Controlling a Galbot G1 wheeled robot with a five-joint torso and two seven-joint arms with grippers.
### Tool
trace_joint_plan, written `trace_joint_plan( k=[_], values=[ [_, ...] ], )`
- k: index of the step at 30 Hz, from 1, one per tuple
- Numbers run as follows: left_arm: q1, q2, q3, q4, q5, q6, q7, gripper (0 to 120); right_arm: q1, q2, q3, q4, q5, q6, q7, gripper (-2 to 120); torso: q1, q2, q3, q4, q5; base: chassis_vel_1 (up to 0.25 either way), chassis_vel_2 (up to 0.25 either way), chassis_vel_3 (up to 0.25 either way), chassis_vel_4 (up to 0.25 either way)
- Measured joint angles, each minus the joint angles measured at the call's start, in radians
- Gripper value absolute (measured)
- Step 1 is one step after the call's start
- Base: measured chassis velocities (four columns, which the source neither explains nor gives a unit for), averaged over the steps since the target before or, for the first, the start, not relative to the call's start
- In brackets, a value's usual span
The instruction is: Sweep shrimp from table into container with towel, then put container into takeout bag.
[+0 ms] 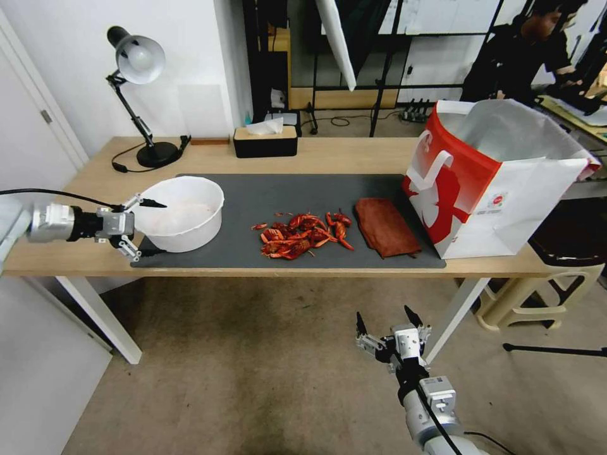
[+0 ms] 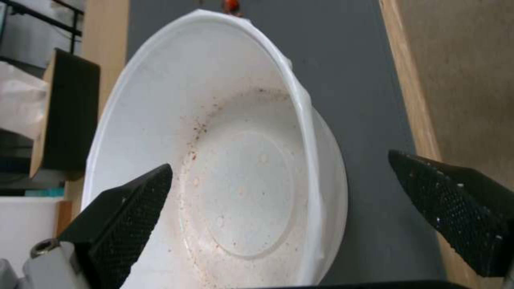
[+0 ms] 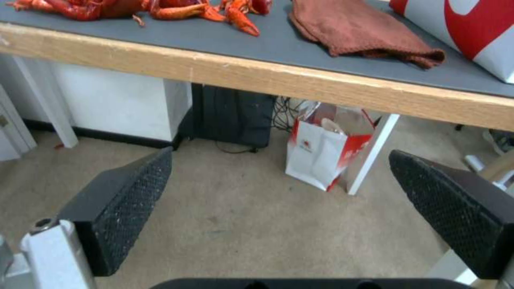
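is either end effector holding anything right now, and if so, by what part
Nothing is held. The left end effector is open, its fingers straddling the near side of the container without closing on it. The right end effector is open below the table edge.

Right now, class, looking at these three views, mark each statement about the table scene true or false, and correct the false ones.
1. The shrimp lie in the bowl. False: they lie on the mat; the bowl holds none.
2. The towel lies between the shrimp and the bag. True.
3. The left end effector is open at the bowl's rim. True.
4. The right end effector grips the towel. False: it is open, below the table's edge.
5. The bag lies flat. False: it stands open.
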Motion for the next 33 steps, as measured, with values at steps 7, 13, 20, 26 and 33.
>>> trace_joint_plan(
  k=[7,13,20,26,33],
  values=[
    [-0.136,-0.012,0.123,0.049,0.079,-0.053,0.044,100,-0.01,0.0,-0.005,-0.004,-0.021,0.008,0.002,100,0.0,0.0,0.0,0.0001,0.0001,0.0,0.0,0.0,0.0],
    [-0.227,-0.028,0.198,0.085,0.117,-0.078,0.091,100,-0.014,0.0,-0.005,-0.007,-0.028,0.013,0.008,100,0.0,0.0,0.0,-0.0002,0.0006,0.0,0.0,0.0,0.0],
    [-0.259,-0.051,0.259,0.1,0.158,-0.098,0.121,100,-0.022,0.0,-0.006,-0.013,-0.038,0.022,0.017,100,0.0,0.0,0.0,0.0003,0.0001,0.0,0.0,0.0,0.0],
    [-0.284,-0.07,0.291,0.123,0.192,-0.113,0.121,85,-0.031,0.0,-0.017,-0.017,-0.053,0.03,0.019,100,0.0,0.0,0.0,0.0,0.0001,0.0,0.0,0.0,0.0],
    [-0.302,-0.074,0.301,0.145,0.204,-0.133,0.136,59,-0.041,0.0,-0.027,-0.017,-0.07,0.036,0.022,100,0.0,0.0,0.0,0.0001,0.0001,0.0,0.0,0.0,0.0]
  ],
)
